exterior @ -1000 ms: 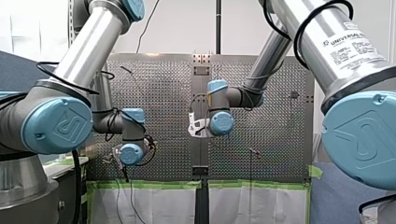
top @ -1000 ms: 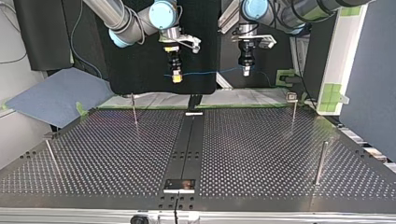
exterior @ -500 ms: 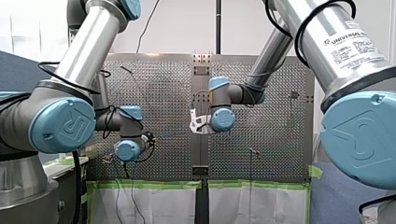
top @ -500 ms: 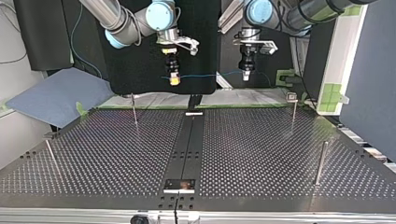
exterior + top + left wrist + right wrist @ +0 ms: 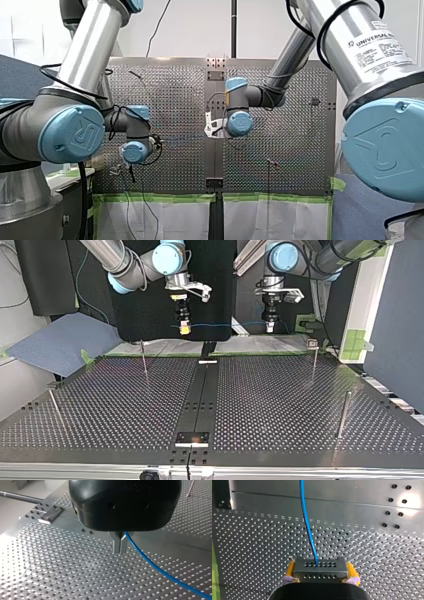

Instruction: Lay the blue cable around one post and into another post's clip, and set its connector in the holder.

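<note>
The blue cable (image 5: 227, 324) hangs taut between my two grippers, above the far edge of the perforated table (image 5: 280, 400). My right gripper (image 5: 320, 577) has yellow pads (image 5: 350, 571) shut on the cable's dark grey connector (image 5: 319, 569); in the top view it (image 5: 184, 329) is left of centre. My left gripper (image 5: 120, 545), with metal fingers, is shut on the cable (image 5: 160, 570) further along; in the top view it (image 5: 270, 327) is right of centre. In the front view the two arms (image 5: 135, 151) (image 5: 239, 123) show.
Thin posts stand on the table: one at the back left (image 5: 143, 356), one at the back right (image 5: 314, 360) with a clip (image 5: 312, 343) on top, and one each at the sides (image 5: 343, 412) (image 5: 56, 407). A holder plate (image 5: 192, 438) sits on the centre strip's near end.
Both grippers have come down a little in the top view. My left gripper has also shifted toward that view's right, drawing the cable longer between them.
</note>
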You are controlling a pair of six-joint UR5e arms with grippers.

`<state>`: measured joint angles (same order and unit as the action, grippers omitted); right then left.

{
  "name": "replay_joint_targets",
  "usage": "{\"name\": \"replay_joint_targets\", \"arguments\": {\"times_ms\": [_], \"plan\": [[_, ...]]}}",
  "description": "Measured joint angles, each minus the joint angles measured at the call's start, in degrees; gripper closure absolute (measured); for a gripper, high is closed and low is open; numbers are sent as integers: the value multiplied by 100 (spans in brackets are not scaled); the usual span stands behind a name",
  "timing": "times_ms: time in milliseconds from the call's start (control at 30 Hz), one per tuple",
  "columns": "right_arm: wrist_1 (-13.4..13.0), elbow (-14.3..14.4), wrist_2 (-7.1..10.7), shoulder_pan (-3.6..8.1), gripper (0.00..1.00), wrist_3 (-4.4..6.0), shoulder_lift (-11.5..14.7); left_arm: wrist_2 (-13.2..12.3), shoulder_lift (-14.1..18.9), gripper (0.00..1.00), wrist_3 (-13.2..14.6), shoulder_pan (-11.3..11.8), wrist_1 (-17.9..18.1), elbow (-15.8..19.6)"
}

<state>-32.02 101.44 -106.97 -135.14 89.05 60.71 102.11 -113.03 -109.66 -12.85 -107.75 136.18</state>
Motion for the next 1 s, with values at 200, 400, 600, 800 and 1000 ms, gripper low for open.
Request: {"name": "replay_joint_targets", "arguments": {"times_ms": [200, 400, 600, 800, 1000], "plan": [[176, -188, 22, 6, 100, -1, 95, 53, 356, 100, -2, 111, -356, -102], [467, -459, 52, 8, 100, -23, 226, 103, 701, 100, -59, 222, -700, -126], [618, -595, 77, 8, 100, -64, 311, 101, 1013, 100, -156, 333, -1010, -139], [917, -895, 167, -27, 100, -131, 527, 100, 1333, 100, -288, 405, -1333, -161], [1273, -1250, 294, -62, 100, -191, 579, 97, 1676, 100, -485, 452, -1677, -297]]}}
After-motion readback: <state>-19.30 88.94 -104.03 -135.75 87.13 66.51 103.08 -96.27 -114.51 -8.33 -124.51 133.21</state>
